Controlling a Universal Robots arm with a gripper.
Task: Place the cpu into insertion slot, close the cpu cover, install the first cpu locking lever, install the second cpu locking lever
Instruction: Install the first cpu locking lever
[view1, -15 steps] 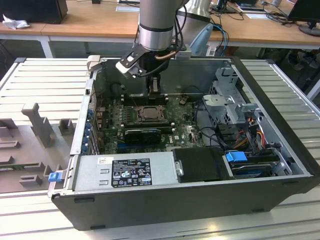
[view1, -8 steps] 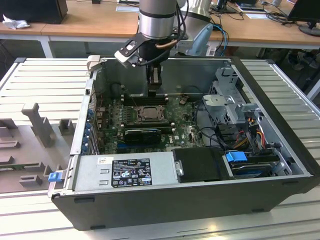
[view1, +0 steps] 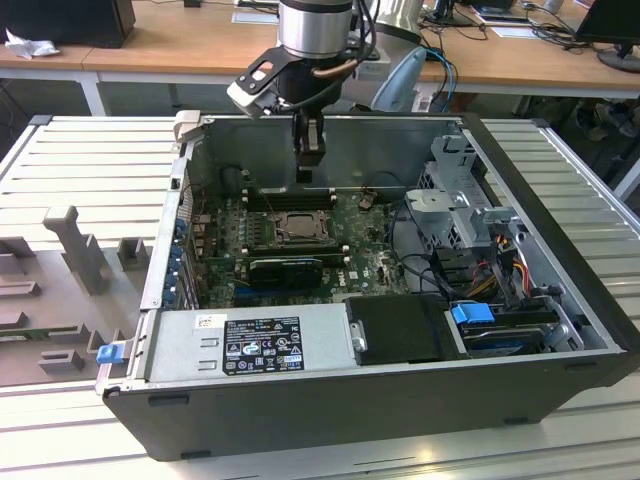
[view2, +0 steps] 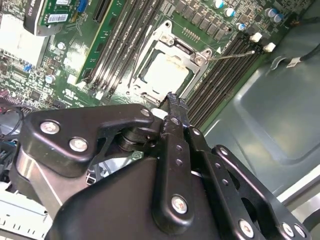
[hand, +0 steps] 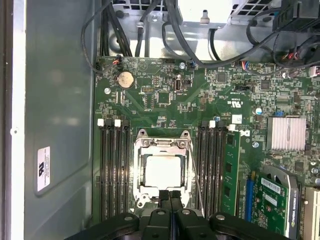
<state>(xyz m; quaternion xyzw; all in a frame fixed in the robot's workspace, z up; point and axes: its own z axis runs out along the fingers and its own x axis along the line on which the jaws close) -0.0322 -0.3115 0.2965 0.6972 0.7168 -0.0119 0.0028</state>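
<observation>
In the exterior view I see the claw (view1: 305, 170) hanging inside the open computer case (view1: 330, 410), which sits on the slatted surface (view1: 80, 160), above the far edge of the insertion slot (view1: 268, 230). In the second wrist view the claw (view2: 172, 97) has its fingers pressed together with nothing between them, tips low over the near edge of the socket. The cpu (view2: 167, 74) lies seated in the slot, its pale top showing through the window of the cpu cover (view2: 175, 47), which lies flat over it. One locking lever (view2: 235, 54) stands out sideways, unlatched. In the first wrist view the closed claw (hand: 170, 194) sits at the rim of the cpu cover (hand: 162, 145). The cpu (hand: 162, 170) is square in its window, and the thin lever (hand: 196, 180) runs slanted between the socket and the memory slots (hand: 112, 170). Whether the tips touch the cover I cannot quite tell. I judge the lever a stiff, springy, slippery wire, best pushed near its free hooked end. The cover is thin, rigid sheet metal, and the chip and the pins beneath are fragile, so force belongs on the metal frame only.
</observation>
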